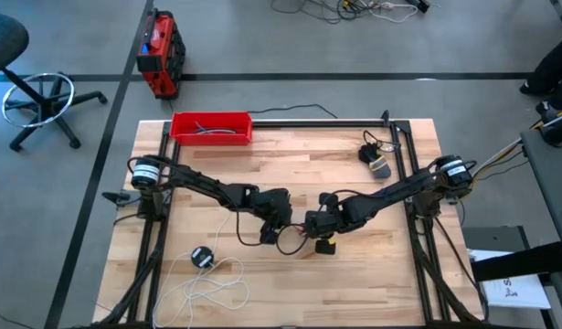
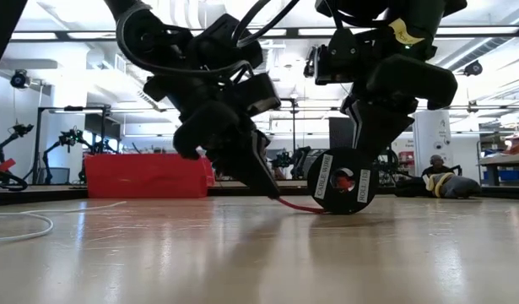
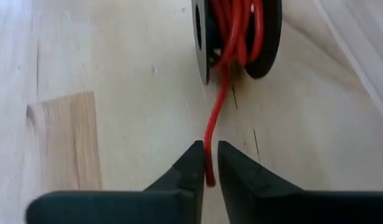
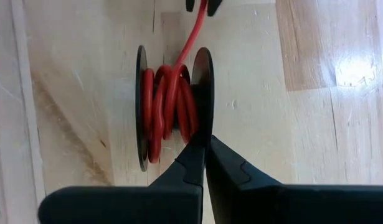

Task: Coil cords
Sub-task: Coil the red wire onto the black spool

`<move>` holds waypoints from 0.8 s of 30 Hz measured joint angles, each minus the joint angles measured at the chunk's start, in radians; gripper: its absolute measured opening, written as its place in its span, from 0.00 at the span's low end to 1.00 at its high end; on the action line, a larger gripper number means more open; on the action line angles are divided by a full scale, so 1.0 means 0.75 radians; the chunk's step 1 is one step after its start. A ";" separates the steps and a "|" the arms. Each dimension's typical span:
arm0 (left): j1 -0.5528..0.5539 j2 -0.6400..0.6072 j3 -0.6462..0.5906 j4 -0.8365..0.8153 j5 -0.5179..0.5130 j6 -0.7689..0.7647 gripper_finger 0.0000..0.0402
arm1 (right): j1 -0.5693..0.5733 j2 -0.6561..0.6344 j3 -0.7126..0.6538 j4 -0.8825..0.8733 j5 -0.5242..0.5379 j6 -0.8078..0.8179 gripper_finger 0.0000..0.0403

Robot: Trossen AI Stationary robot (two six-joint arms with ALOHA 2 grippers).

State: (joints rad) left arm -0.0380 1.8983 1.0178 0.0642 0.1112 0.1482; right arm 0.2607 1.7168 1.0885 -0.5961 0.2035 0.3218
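The red cord (image 3: 217,106) is mostly wound on a black two-disc spool (image 2: 343,181) standing on edge at mid-table. A short straight stretch runs from the spool to my left gripper (image 3: 208,149), which is shut on the cord's free end, just left of the spool (image 1: 323,243). My right gripper (image 4: 205,138) is shut on the spool, coming at it from the right. The white cord (image 1: 212,283) lies in loose loops on the table's near left part, its black disc (image 1: 202,257) flat on the wood; neither gripper touches it. My left gripper pinches the red cord's free end (image 3: 210,177) between its two fingertips, slanting down from the left. The cord runs on along the fingers, fairly straight and low over the table, to the spool. My right gripper pinches the rim of one spool disc (image 4: 202,127) between its fingertips, from above. The spool stays upright on edge, its lower rim (image 2: 343,211) at the table top.
A red tray (image 1: 211,126) with dark grey cables stands at the far left edge. A small grey object with a dark cable (image 1: 376,163) lies at the far right. Black frame rails (image 1: 404,155) run along the table's sides. Bare wood lies near right.
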 joint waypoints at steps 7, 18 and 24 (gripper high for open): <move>0.000 -0.043 0.020 0.056 0.005 -0.005 0.25 | 0.000 -0.001 0.000 0.002 0.004 -0.001 0.00; -0.012 0.034 -0.001 0.434 0.042 -0.071 0.28 | -0.002 -0.002 0.001 0.003 0.003 -0.005 0.00; -0.012 0.081 -0.002 0.482 -0.025 -0.076 0.15 | -0.002 -0.002 0.002 0.005 0.004 -0.005 0.00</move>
State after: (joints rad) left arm -0.0467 1.9593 1.0164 0.4257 0.0921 0.0914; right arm 0.2592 1.7149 1.0897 -0.5925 0.2062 0.3180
